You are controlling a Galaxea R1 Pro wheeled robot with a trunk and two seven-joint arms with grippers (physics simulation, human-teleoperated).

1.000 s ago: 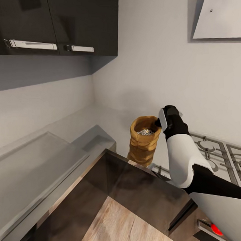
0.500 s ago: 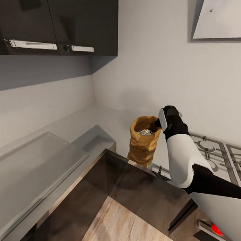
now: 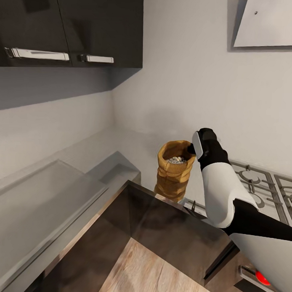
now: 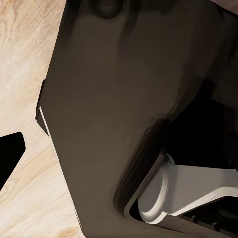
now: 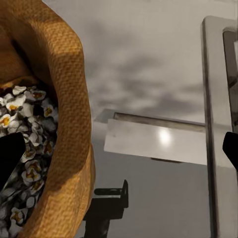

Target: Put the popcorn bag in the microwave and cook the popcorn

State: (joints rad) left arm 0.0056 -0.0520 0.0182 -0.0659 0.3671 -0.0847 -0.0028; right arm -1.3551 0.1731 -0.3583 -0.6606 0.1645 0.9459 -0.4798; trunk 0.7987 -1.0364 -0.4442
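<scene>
One popcorn bag [image 3: 175,170], its rim between the right gripper's [image 3: 192,149] wide-open fingers.

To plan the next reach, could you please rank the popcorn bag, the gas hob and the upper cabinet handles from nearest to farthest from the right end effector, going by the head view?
1. The popcorn bag: right at the right end effector, at its rim.
2. The gas hob: to the robot's right, beyond the forearm.
3. The upper cabinet handles: high up, to the left.

Kitchen: gas hob [image 3: 262,183], wall cabinets [image 3: 70,27], countertop [image 3: 43,197].
</scene>
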